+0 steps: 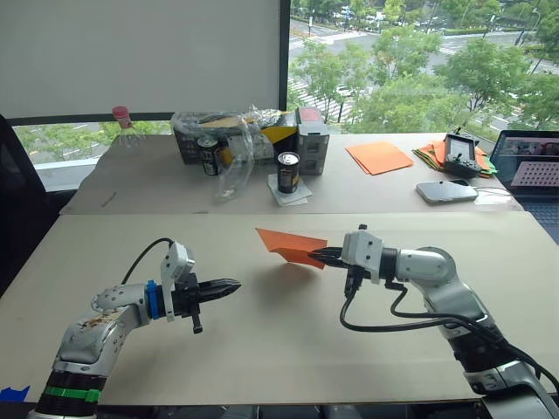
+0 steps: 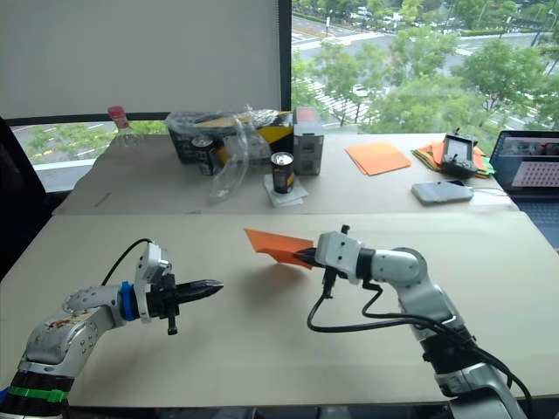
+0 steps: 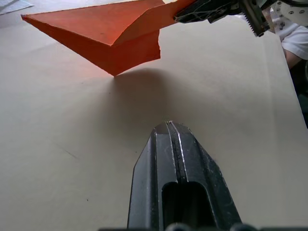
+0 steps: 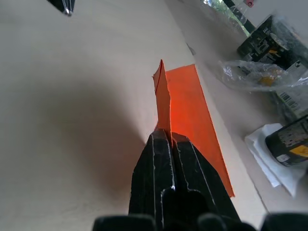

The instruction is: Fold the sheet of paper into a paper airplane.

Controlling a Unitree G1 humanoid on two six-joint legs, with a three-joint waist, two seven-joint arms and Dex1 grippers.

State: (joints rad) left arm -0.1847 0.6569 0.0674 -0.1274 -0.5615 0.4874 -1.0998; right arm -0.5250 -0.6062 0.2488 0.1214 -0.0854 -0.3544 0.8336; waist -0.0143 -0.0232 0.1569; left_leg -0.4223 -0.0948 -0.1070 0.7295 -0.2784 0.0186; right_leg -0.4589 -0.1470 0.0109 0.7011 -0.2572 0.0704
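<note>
Paper airplane (image 1: pixel 288 243) held off the near table (image 1: pixel 262 367), its tail end pinched flat in the right gripper (image 1: pixel 325 255); the fingers hide the pinched edge. Left gripper (image 1: pixel 229 286), left of the plane and well apart from it, fingers pressed together, holding nothing. Beyond the plane: black can (image 1: pixel 287 172), label unreadable; laptop (image 1: pixel 534 170) cut off by the frame edge.

The airplane (image 1: pixel 286 243) is held above the near table (image 1: pixel 262 367), mid-table, at the tips of the right gripper (image 1: pixel 321 255). The left gripper (image 1: pixel 229 286) is to its left, nearer the robot, apart from it. On the far table (image 1: pixel 140 179), a can (image 1: pixel 287 171) stands centre, sheets (image 1: pixel 378 157) to its right, a laptop (image 1: pixel 531 166) far right.
</note>
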